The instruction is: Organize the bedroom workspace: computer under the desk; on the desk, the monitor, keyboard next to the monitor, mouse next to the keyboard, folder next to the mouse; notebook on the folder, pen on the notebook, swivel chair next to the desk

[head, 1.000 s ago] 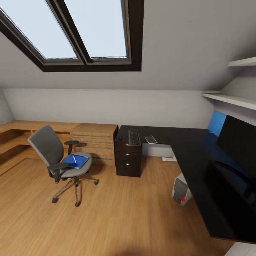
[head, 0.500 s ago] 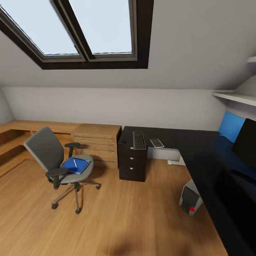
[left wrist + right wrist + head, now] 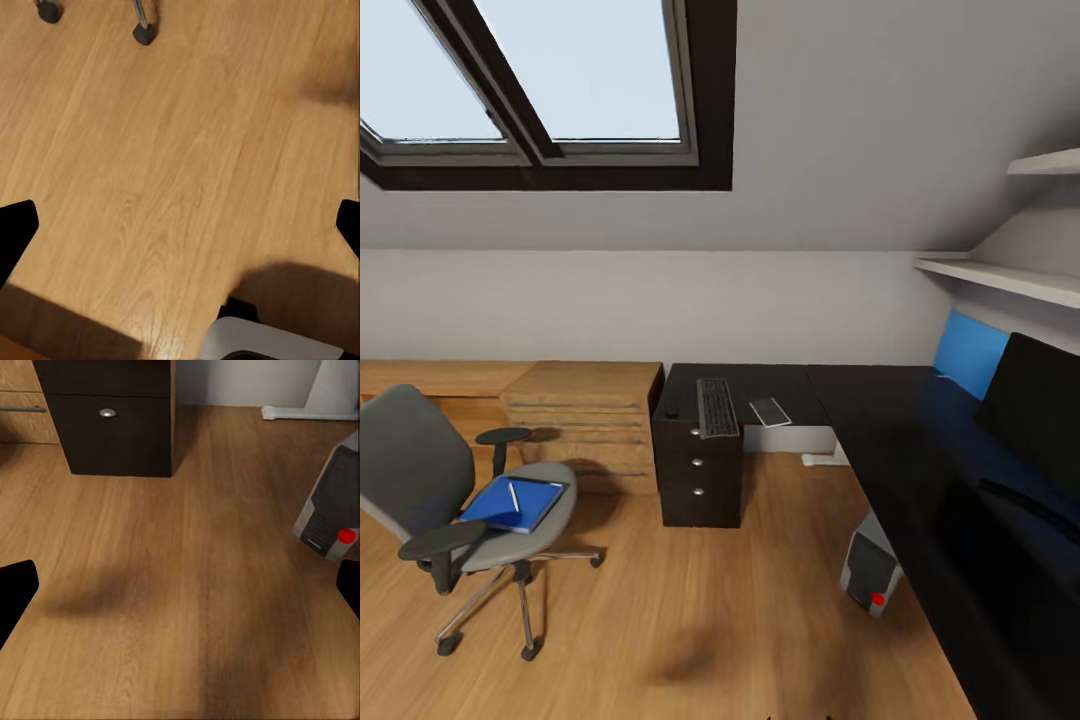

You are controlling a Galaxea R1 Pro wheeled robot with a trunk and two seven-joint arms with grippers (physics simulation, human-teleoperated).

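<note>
The whole head view has swung since a second ago, so the robot is turning or rolling, not the furniture; I judge it is still approaching. The long glossy black L-shaped tabletop (image 3: 880, 420) carries the wide black flat monitor (image 3: 1032, 400) and the slim black-keyed keyboard (image 3: 717, 406). The grey upholstered swivel chair (image 3: 420, 480) stands well apart from it, holding the thin bright-blue folder (image 3: 510, 503). The small light-grey tower computer (image 3: 872, 570) sits under the tabletop. Left gripper (image 3: 180, 229) and right gripper (image 3: 180, 589) are spread wide, empty, hanging over bare floor far from the folder.
</note>
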